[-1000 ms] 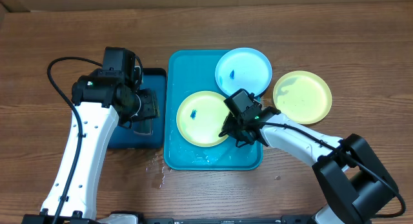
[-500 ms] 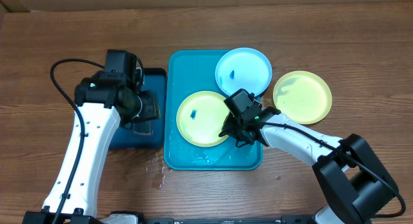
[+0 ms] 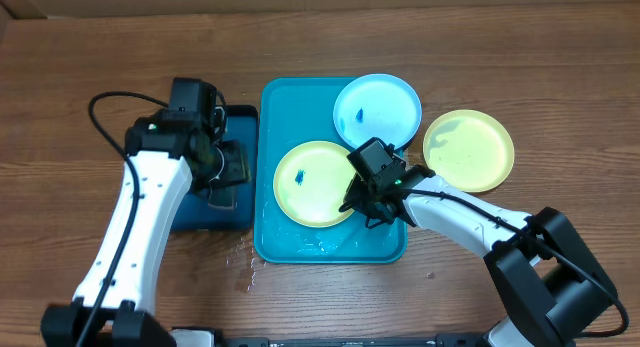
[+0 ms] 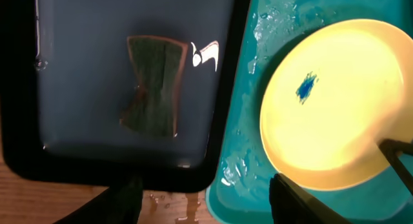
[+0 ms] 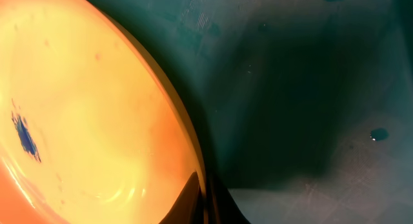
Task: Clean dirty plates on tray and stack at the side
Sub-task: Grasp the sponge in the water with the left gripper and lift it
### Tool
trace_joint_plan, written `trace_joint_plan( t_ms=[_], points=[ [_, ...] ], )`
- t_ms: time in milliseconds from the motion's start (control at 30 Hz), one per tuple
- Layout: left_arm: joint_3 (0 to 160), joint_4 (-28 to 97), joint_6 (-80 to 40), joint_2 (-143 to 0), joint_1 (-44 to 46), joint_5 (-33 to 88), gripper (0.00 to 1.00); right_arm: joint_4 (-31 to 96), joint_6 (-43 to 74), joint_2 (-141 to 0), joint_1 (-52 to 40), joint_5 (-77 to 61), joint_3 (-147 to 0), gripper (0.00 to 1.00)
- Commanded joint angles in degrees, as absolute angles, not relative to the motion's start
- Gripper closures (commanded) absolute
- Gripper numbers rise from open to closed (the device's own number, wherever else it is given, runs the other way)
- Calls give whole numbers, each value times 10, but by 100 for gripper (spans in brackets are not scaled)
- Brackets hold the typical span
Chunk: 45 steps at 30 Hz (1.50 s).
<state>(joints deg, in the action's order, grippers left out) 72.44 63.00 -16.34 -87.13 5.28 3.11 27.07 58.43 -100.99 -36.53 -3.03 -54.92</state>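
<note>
A yellow-green plate (image 3: pixel 310 183) with a small blue smear (image 4: pixel 306 87) lies on the turquoise tray (image 3: pixel 290 107). My right gripper (image 3: pixel 353 199) is shut on its right rim; in the right wrist view the fingertips (image 5: pixel 193 201) pinch the edge of that plate (image 5: pixel 84 121). A light blue plate (image 3: pixel 377 110), also smeared blue, rests over the tray's far right corner. Another yellow-green plate (image 3: pixel 468 150) sits on the table to the right of the tray. My left gripper (image 3: pixel 228 175) hovers open over the dark tray, nothing between its fingers (image 4: pixel 122 201).
A dark blue, black-rimmed tray (image 3: pixel 195 215) lies left of the turquoise one. It holds water and a green sponge (image 4: pixel 153 85). Water drops (image 3: pixel 245 262) lie on the wooden table by the trays' near edges. The turquoise tray floor (image 4: pixel 239 153) is wet.
My left arm has shifted slightly to the right above the dark tray. The right arm and the plates have not moved.
</note>
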Motion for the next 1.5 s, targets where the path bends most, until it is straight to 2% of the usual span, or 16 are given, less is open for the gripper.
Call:
trace_joint_plan(
  t_ms=[0,67,200,500,600,733,1000,1200,1467],
  points=[
    [724,613,-154,-889,57,19,40,273,583,-1018,-362,-24,-548,96],
    [724,592,-154,-891,56,18,41,273,583,-1018,-362,-24,-548,96],
    [724,572,-154,-892,56,18,51,275,583,-1018,-362,-24,-548,96],
    [724,569,-170,-949,55,-62,50,275,583,-1018,-362,-24,-548,96],
    [724,564,-170,-984,53,-62,56,275,583,-1018,-362,-24,-548,96],
    [724,551,-180,-1033,44,-62,51,275,583,-1018,-362,-25,-548,96],
    [724,528,-176,-1080,25,-33,49,274,583,-1018,-362,-25,-548,96],
    [724,529,-152,-1080,25,-26,53,273,583,-1018,-362,-25,-548,96],
    [707,540,-152,-1080,26,-19,51,273,583,-1018,-362,-25,-548,96]
  ],
)
